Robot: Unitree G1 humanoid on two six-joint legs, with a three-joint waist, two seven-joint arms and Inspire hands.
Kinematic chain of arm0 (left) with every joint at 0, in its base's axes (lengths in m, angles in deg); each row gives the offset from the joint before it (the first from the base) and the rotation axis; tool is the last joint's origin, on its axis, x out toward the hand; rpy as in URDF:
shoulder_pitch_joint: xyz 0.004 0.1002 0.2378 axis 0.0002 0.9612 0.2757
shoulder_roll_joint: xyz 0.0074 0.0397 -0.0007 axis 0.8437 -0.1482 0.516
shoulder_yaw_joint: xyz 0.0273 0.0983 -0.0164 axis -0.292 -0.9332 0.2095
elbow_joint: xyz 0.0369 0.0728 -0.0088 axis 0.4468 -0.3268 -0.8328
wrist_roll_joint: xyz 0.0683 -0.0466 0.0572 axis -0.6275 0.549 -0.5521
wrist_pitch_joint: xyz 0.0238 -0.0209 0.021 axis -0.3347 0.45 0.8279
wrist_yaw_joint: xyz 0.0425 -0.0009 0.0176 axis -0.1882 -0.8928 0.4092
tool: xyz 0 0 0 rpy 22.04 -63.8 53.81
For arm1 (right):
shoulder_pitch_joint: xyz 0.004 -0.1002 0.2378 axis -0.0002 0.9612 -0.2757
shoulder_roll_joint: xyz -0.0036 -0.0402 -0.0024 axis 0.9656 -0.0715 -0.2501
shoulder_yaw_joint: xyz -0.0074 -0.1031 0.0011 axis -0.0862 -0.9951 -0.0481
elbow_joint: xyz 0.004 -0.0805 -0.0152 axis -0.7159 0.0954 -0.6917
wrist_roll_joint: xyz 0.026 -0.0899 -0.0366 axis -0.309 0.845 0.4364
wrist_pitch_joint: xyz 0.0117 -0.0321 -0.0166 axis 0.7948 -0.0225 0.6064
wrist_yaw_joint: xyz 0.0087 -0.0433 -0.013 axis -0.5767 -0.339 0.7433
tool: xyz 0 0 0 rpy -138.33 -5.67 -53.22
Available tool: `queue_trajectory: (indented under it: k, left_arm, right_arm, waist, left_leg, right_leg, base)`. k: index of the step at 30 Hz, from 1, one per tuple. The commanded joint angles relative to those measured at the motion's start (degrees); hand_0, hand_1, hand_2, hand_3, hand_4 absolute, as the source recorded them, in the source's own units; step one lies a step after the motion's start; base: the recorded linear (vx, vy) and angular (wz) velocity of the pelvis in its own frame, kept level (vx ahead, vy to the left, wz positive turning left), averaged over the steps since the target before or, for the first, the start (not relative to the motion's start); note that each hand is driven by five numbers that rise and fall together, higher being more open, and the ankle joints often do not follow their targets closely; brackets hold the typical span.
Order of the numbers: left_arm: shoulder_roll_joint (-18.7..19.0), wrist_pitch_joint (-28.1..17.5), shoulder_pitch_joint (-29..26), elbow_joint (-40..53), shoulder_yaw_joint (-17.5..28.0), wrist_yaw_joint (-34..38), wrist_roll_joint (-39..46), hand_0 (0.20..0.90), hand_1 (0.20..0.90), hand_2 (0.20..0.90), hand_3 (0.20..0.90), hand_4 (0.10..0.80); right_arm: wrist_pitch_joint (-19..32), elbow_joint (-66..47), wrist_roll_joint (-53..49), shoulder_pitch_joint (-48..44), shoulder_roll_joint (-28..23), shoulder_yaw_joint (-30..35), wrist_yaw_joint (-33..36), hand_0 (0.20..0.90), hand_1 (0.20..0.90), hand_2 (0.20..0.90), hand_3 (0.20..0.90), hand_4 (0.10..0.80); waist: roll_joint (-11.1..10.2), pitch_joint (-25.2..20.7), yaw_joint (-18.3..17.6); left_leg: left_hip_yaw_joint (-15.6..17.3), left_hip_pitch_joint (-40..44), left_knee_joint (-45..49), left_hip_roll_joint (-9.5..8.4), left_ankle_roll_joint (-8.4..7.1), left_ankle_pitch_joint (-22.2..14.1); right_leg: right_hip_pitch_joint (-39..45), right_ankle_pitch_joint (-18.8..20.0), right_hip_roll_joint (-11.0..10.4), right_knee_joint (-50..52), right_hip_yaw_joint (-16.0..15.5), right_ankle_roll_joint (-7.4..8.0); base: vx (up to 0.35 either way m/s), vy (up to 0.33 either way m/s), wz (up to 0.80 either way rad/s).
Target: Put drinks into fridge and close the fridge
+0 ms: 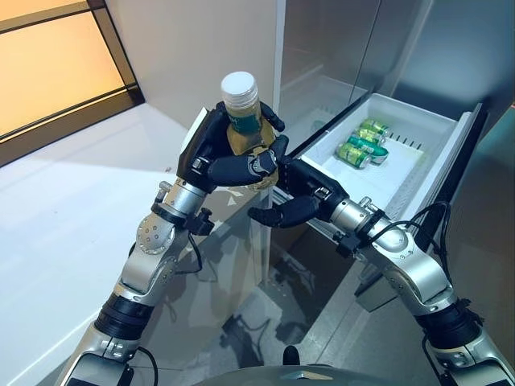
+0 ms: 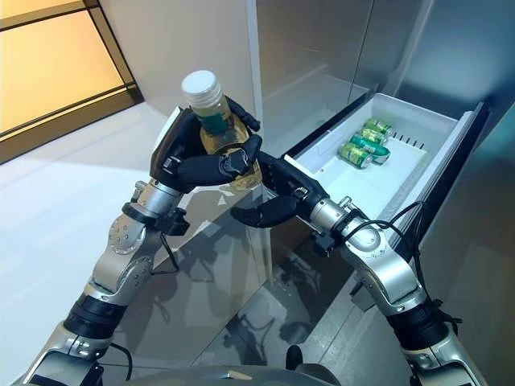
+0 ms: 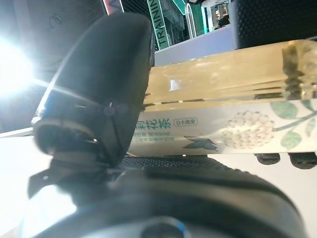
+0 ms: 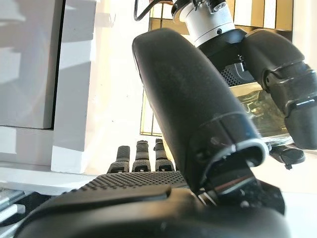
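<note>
Left eye view: left robot hand clamping bottle upright, right robot hand reaching beneath with fingers apart, likely for handover; cans lying in open fridge drawer at 2 o'clock.

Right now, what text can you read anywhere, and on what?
Bottle label, in the left hand: printed characters, partly hidden by the thumb; "莉花茶" readable.
Green cans in the fridge drawer: print too small.
Background sign behind bottle: letters cut off.

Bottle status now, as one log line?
tea bottle: held upright, left hand | right hand: open beneath | drawer: open, cans inside
</note>
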Motion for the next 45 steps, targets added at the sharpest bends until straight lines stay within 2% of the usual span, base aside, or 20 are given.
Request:
queue_trajectory:
  k: [1,8,16,24,25,26,27,32,34,38,43,45]
  left_arm:
    - [0.2,-8.1,-11.4,6.1,-1.8,0.3,0.9,0.3,0.3,0.3,0.2,0.1]
    - [0.1,-5.0,-10.3,4.5,-3.1,-0.6,0.2,0.3,0.3,0.3,0.2,0.1]
    - [1.0,-5.6,-9.7,2.1,-3.8,-0.6,-0.9,0.3,0.3,0.3,0.2,0.1]
    - [1.2,-7.5,-9.6,1.4,-4.6,0.5,-3.2,0.3,0.3,0.3,0.2,0.1]
    - [1.2,-7.6,-9.8,1.3,-4.7,0.6,-3.3,0.3,0.3,0.3,0.2,0.1]
    - [1.4,-7.8,-9.8,1.2,-4.9,0.7,-3.4,0.3,0.3,0.3,0.2,0.1]
    - [1.4,-7.9,-9.9,1.2,-5.0,0.8,-3.1,0.3,0.3,0.3,0.2,0.1]
    - [1.6,-11.5,-10.1,1.3,-5.1,3.0,-4.1,0.3,0.3,0.3,0.2,0.1]
    - [1.6,-15.9,-10.2,2.0,-4.5,6.7,-8.2,0.3,0.3,0.3,0.2,0.1]
    - [2.4,-20.0,-11.0,3.3,-3.9,10.3,-13.5,0.3,0.3,0.3,0.2,0.1]
    - [2.5,-21.0,-11.9,4.7,-4.3,13.2,-16.8,0.3,0.3,0.3,0.2,0.1]
    - [2.6,-21.4,-12.5,5.1,-4.3,15.5,-19.3,0.3,0.3,0.3,0.2,0.1]
  right_arm:
    - [5.6,-4.0,-4.6,-9.4,2.4,-0.3,0.5,0.9,0.9,0.9,0.9,0.8]
    - [6.6,-4.9,-4.6,-10.9,2.5,-0.3,1.3,0.9,0.9,0.9,0.9,0.8]
    - [6.1,-4.8,-7.3,-11.6,2.1,0.3,2.2,0.9,0.9,0.9,0.9,0.8]
    - [2.2,-2.8,-13.0,-10.7,3.0,-0.3,2.6,0.9,0.9,0.9,0.9,0.8]
    - [1.9,-2.6,-13.7,-10.8,3.0,-0.3,2.8,0.756,0.756,0.756,0.733,0.633]
    - [1.2,-2.4,-14.9,-10.6,2.9,-0.5,3.1,0.446,0.446,0.446,0.37,0.27]
    - [0.9,-2.0,-15.3,-10.6,3.0,-0.6,3.1,0.3,0.3,0.3,0.2,0.1]
    - [-0.2,-1.4,-15.2,-9.9,3.0,-1.0,3.6,0.3,0.3,0.3,0.2,0.1]
    - [-2.0,-0.8,-16.3,-9.4,3.0,-0.9,4.2,0.3,0.3,0.3,0.2,0.1]
    - [-2.9,0.5,-15.7,-8.6,3.3,-0.7,6.3,0.3,0.3,0.3,0.2,0.1]
    - [-1.3,1.3,-10.7,-8.8,3.0,-0.4,8.4,0.3,0.3,0.3,0.2,0.1]
    - [0.2,1.6,-5.8,-9.5,2.8,0.0,9.7,0.3,0.3,0.3,0.2,0.1]
  waist:
    - [-2.3,-6.0,-0.2]
    - [-2.2,-6.0,0.1]
    - [-2.3,-6.1,0.1]
    - [-2.3,-6.0,0.1]
    - [-2.4,-6.0,0.1]
    - [-2.4,-5.9,0.1]
    - [-2.4,-5.9,0.1]
    - [-2.5,-6.0,0.0]
    - [-2.6,-6.1,0.0]
    - [-2.7,-6.3,0.0]
    - [-2.7,-6.4,-0.2]
    - [-2.7,-6.3,-0.3]
  left_leg:
    - [0.3,-3.2,0.1,-1.02,0.31,0.1]
    - [0.6,-3.4,0.1,-0.93,0.3,0.2]
    - [0.9,-3.4,0.1,-0.82,0.2,0.3]
    - [0.9,-3.2,0.1,-0.7,0.16,0.0]
    - [0.9,-3.5,0.1,-0.73,0.15,0.5]
    - [0.8,-3.5,0.1,-0.74,0.14,0.5]
    - [0.8,-3.5,0.1,-0.74,0.16,0.5]
    - [0.7,-3.5,0.1,-0.74,0.18,0.5]
    - [0.6,-3.5,0.1,-0.73,0.19,0.5]
    - [0.4,-3.6,0.1,-0.74,0.13,0.5]
    - [0.2,-3.8,0.1,-0.78,0.13,0.5]
    - [0.1,-3.7,0.1,-0.81,0.17,0.5]
  right_leg:
    - [4.4,-3.0,-1.9,0.3,1.4,4.14]
    - [4.3,-2.9,-2.0,0.2,1.1,4.22]
    - [4.1,-2.8,-2.0,0.2,1.1,4.32]
    - [4.4,-3.1,-2.0,0.2,0.8,4.33]
    - [4.1,-2.7,-2.0,0.2,0.7,4.26]
    - [4.2,-2.7,-2.0,0.2,0.7,4.27]
    - [4.2,-2.7,-2.0,0.2,0.7,4.27]
    - [4.2,-2.8,-2.0,0.2,0.7,4.26]
    - [4.2,-2.8,-2.0,0.2,0.7,4.2]
    - [4.1,-2.8,-2.0,0.2,0.6,4.19]
    - [4.0,-2.8,-1.9,0.2,0.8,4.22]
    - [4.0,-2.8,-1.9,0.2,1.0,4.21]
  base:
    - [0.0,0.0,0.0]
    - [0.0,0.0,0.0]
    - [0.0,0.0,0.0]
    - [0.004,0.0,0.0]
    - [0.0,0.0,0.0]
    - [0.0,0.0,0.0]
    - [0.0,0.0,0.0]
    - [0.007,0.0,0.0]
    - [0.0,0.0,0.0]
    - [0.0,0.0,0.0]
    - [0.0,0.0,0.0]
    - [0.0,0.0,0.0]
